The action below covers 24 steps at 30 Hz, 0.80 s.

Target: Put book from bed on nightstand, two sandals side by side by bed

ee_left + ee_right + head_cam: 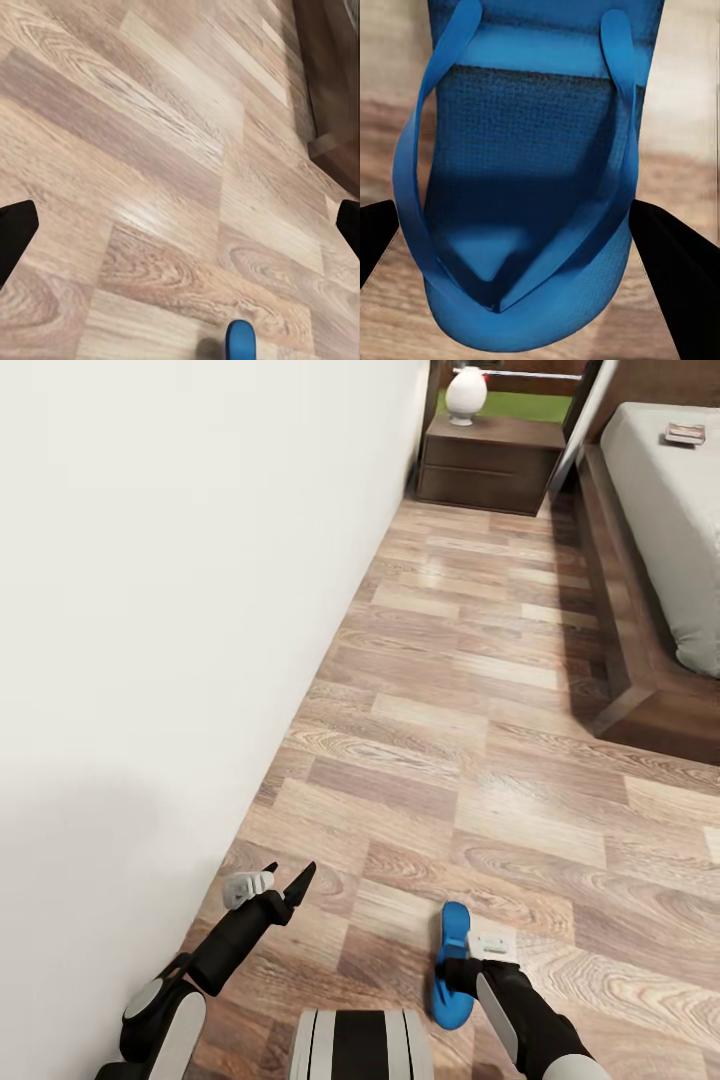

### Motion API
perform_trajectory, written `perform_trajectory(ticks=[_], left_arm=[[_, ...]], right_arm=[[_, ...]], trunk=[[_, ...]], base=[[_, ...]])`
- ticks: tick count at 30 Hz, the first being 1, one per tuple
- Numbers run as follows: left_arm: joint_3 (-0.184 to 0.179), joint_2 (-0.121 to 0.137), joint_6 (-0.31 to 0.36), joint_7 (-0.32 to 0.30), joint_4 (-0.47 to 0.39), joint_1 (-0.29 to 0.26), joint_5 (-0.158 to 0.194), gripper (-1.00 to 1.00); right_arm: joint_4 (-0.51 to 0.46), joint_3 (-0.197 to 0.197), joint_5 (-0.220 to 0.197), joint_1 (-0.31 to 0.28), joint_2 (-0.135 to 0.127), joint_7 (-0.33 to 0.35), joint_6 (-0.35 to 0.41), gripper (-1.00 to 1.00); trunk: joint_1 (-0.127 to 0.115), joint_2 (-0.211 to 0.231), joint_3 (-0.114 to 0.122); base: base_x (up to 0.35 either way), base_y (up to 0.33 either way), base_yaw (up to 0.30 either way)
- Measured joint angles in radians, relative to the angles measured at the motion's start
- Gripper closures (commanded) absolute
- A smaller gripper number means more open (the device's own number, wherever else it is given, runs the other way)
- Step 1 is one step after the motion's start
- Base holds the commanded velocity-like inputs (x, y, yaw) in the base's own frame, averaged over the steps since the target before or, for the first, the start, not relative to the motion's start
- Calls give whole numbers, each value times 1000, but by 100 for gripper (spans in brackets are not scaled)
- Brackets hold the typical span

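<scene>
— Sandal [452,963]: blue, low over the wood-plank floor [470,690], near the robot's base. Right claw [521,255]?
— Fingers [679,289] set either side of the sandal's toe end, straps facing the wrist camera. Clamped or only straddling: cannot tell.
— Left claw [285,880]?
— Spread wide, empty, close to the white wall [180,610].
— Book [686,433]?
— On the bed [665,510], far end. Nightstand [490,463] in the corner beyond, white lamp [465,395] on top.

Right gripper [462,962] at blue sandal [451,963] above wood floor [480,690]; book [685,433] on bed [665,500], nightstand [490,460] beyond.
</scene>
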Motion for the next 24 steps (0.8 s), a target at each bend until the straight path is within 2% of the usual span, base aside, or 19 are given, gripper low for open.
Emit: perform_trajectory(ticks=[24], left_arm=[[0,0,0,0,0,0,0,-100]], right_arm=[[-1,0,0,0,0,0,0,100]], trunk=[[-11,6,93]], base=[[0,0,0]])
